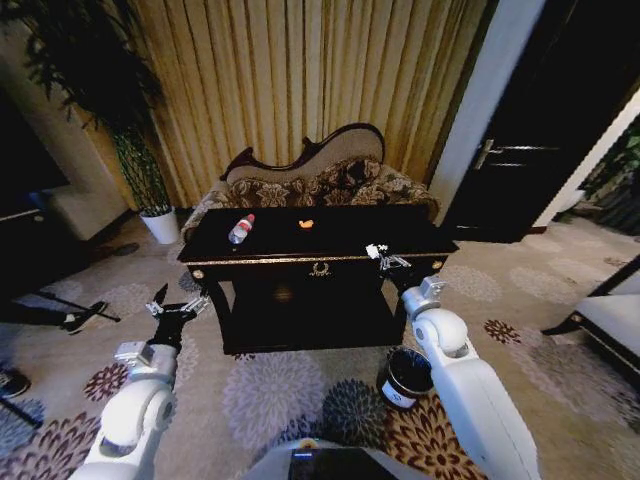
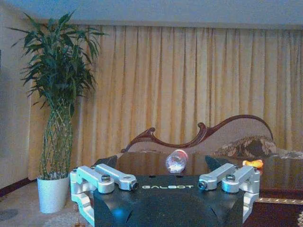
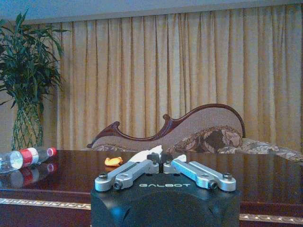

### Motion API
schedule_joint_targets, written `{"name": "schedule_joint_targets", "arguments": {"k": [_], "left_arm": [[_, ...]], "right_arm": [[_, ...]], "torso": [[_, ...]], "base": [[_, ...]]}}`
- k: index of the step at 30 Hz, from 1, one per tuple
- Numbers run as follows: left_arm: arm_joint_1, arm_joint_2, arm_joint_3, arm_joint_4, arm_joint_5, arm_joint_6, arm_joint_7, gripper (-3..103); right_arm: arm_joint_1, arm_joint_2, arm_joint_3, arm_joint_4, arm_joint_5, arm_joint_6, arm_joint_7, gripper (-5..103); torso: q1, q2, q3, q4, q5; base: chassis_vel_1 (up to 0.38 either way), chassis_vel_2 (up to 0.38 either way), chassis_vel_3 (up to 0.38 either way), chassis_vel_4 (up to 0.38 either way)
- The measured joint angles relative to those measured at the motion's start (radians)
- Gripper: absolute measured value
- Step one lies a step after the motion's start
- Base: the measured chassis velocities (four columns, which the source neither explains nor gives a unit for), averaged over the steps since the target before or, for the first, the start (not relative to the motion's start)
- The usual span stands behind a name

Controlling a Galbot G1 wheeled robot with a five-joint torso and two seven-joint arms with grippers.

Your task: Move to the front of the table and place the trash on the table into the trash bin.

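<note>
I'm parked at the front of the table (image 1: 300, 262). R gripper (image 1: 383, 257) sits at the front-right edge w/ fingers pinched together on a white paper wad (image 3: 142, 156), so that piece is already in hand. Trash bin (image 1: 407, 375) stands on the carpet almost straight below that arm, just beside the table's right leg: next move is down and back, I reckon. L gripper (image 1: 177, 305) hangs off the left corner, fingers spread, empty. Count: 1 bottle (image 1: 241, 229) lying back-left, long axis running away from me, nearer the L arm; 1 orange scrap (image 1: 306, 223) mid-back; 1 wad; 1 bin.
</note>
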Motion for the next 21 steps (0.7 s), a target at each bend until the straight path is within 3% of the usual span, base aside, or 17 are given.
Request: {"name": "schedule_joint_targets", "arguments": {"k": [12, 21], "left_arm": [[0.001, -0.001, -0.011, 0.0, -0.005, -0.002, 0.0, 100], [0.002, -0.008, -0.019, -0.001, -0.01, -0.005, 0.0, 100]], "right_arm": [[-0.034, 0.018, 0.05, -0.204, -0.049, 0.028, 0.0, 0], [-0.012, 0.018, 0.082, -0.586, -0.147, 0.126, 0.0, 0]], "torso": [[0.001, -0.001, 0.001, -0.0002, 0.0002], [0.001, 0.0, 0.0, -0.0003, 0.0]], "base": [[0.01, -0.008, -0.009, 0.008], [0.0, 0.0, 0.0, 0.0]]}}
